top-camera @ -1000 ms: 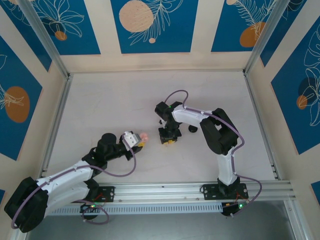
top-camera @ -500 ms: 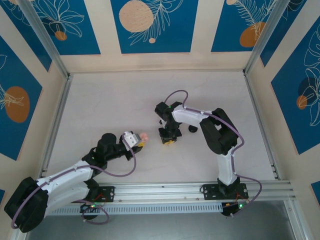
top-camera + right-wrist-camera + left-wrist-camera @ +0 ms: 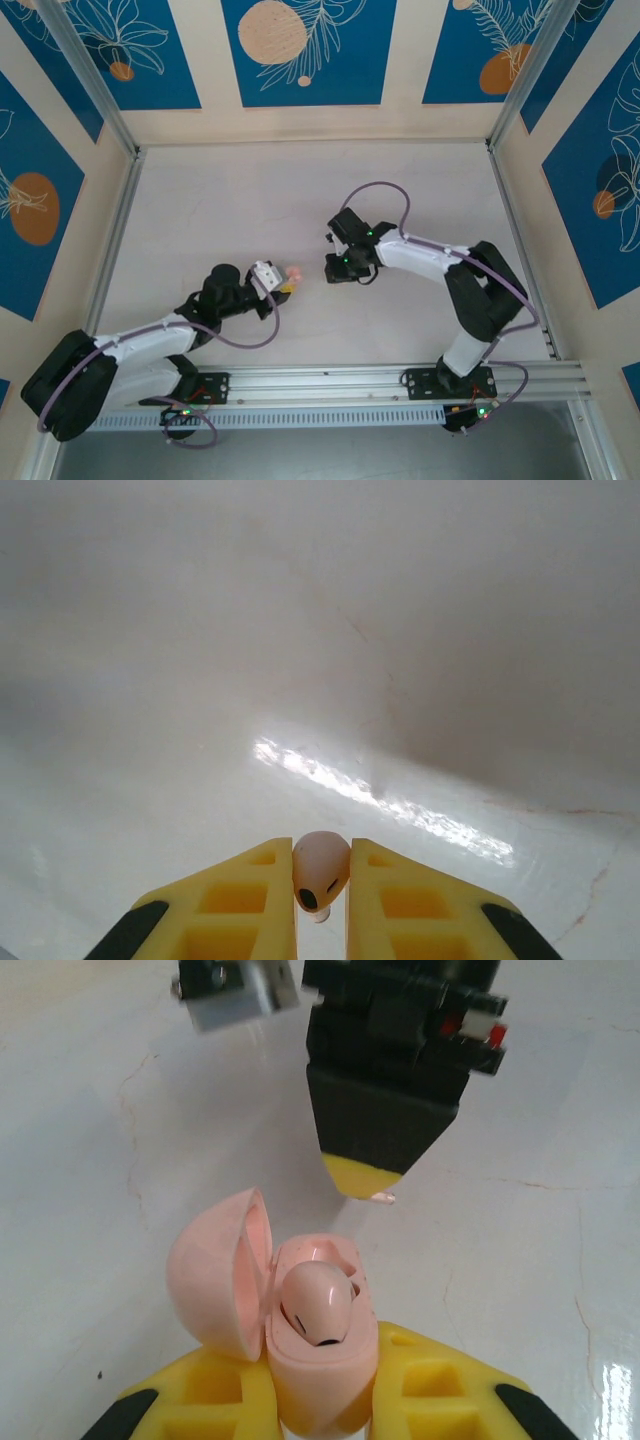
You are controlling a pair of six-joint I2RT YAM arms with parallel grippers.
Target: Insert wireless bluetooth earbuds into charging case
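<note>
Top external: the left gripper (image 3: 285,282) is gripping the open pink case (image 3: 293,272) low over the table (image 3: 200,200). The right gripper (image 3: 332,268) is hovering near it, on its right.

Left wrist: yellow fingers (image 3: 440,1400) are clamping the case base, and the lid (image 3: 222,1270) is leaning open to the left. A seated bud (image 3: 318,1305) is lying in one well. The right gripper is hanging beyond the case, apart from it.

Right wrist: the right gripper's fingers (image 3: 250,900), set narrow, are pinching a pink bud (image 3: 320,868) above the table.

Light is glinting off the glossy, hairline-cracked table (image 3: 420,660) as matt yellow plastic fingers (image 3: 240,900) are pinching a smooth pink plastic earbud (image 3: 320,865); the charging case (image 3: 325,1368) is showing the same finish.
</note>
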